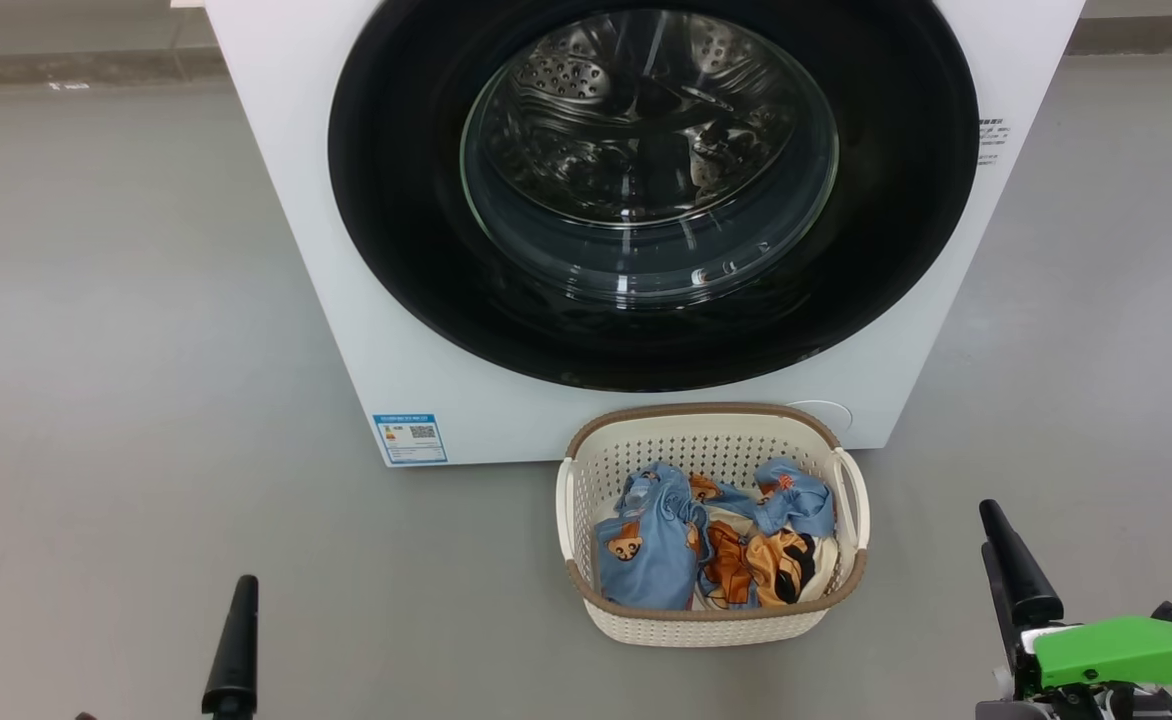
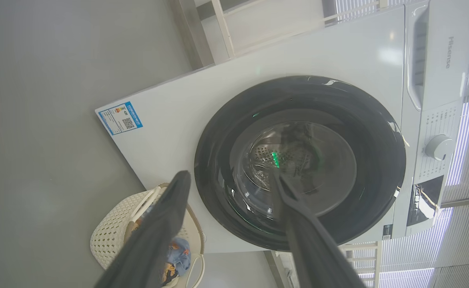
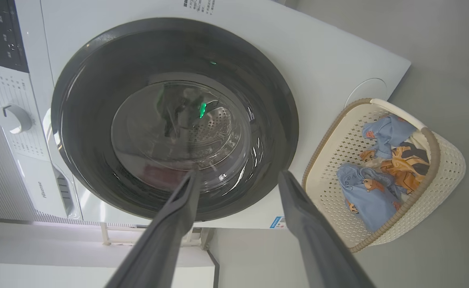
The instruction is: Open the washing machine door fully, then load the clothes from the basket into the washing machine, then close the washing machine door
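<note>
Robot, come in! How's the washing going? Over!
Both open, empty: left gripper, right gripper. The washing machine door shut. The clothes in basket. That basket close below door, might crowd its swing.

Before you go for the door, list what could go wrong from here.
1. The washing machine door is shut and glossy; the open right pincer may slip off its rim.
2. The basket stands close below the door; reaching over could knock it.
3. The clothes lie bunched; lifting one may drag others onto the floor.
</note>
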Robot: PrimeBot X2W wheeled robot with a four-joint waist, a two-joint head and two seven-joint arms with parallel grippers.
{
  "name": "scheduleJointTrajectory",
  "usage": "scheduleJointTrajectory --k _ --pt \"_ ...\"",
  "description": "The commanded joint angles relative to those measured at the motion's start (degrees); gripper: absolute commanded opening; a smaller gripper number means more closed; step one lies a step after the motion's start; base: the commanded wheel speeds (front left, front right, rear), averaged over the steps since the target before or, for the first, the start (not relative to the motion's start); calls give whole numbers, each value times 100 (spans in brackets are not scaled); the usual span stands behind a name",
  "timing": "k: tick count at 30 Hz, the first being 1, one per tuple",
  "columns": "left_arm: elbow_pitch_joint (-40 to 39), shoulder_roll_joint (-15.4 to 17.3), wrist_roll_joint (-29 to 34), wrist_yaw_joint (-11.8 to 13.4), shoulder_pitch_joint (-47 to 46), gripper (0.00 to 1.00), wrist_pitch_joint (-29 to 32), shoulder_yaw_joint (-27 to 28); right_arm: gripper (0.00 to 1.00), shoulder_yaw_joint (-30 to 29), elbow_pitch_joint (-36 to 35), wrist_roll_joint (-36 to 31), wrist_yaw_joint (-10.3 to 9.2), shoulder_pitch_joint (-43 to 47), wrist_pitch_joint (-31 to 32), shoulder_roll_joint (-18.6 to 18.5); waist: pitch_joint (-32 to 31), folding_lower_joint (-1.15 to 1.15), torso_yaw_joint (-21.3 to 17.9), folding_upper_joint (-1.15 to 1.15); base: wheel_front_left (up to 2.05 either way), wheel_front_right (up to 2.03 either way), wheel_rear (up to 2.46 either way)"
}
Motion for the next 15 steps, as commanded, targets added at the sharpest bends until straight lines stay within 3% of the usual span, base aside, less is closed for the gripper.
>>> scheduleJointTrajectory --k 1,15 --pt "-198 81 195 -15 -120 100 -57 26 100 95 -184 -238 13 -205 -71 -122 1 -1 5 0 0 0 0" --pt "-264 84 1357 -19 -84 100 -282 6 100 253 -174 -1306 16 -185 -300 -137 -8 -1 30 0 0 0 0"
